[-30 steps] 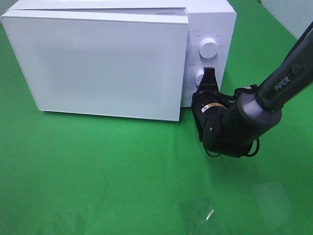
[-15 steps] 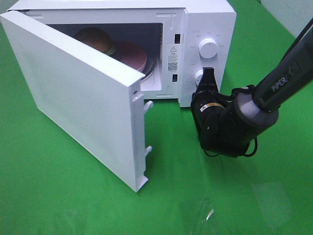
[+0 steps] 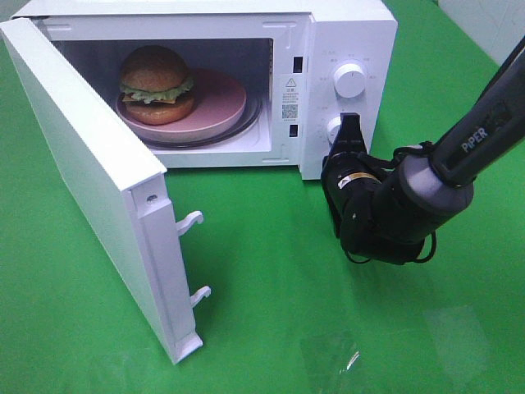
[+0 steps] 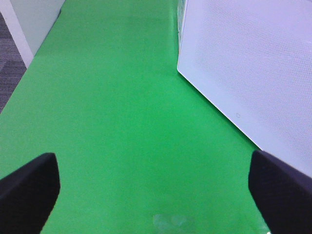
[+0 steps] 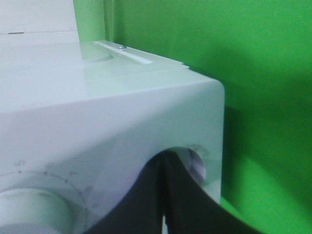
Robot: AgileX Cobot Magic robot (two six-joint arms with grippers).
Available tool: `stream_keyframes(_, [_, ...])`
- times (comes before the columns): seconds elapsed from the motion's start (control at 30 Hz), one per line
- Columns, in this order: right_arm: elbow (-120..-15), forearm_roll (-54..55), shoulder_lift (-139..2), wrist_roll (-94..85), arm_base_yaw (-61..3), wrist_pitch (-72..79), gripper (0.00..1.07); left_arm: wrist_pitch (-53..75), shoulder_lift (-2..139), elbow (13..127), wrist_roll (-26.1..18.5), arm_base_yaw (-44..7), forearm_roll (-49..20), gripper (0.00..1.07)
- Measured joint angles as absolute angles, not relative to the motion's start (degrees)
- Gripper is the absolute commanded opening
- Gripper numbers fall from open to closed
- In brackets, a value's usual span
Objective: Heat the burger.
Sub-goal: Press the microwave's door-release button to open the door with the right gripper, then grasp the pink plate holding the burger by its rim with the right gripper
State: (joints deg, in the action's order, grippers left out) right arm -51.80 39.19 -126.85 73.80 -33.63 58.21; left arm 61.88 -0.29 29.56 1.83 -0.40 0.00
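Our black right gripper [image 3: 350, 125] is pinched closed, its dark grey arm [image 3: 476, 139] angled downward; our black left gripper [image 4: 155, 192] gapes wide.

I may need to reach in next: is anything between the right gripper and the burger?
The door stands open, so nothing blocks the microwave from the front. But the right gripper sits at the lower knob, so the control panel lies between it and the burger on the plate.
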Motion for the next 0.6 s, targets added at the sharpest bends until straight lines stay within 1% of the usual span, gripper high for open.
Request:
stream_keyframes(0.33, [-47.04, 37.13, -123.82, 73.8, -35.47, 62.68, 0.0, 61.88, -0.29, 29.56, 1.83, -0.4, 0.0, 1.01])
stream_keyframes(0.6, [-39.94, 35.24, -115.79, 72.48, -38.73, 63.71, 0.0, 61.88, -0.29, 29.56, 1.83, -0.4, 0.0, 1.01])
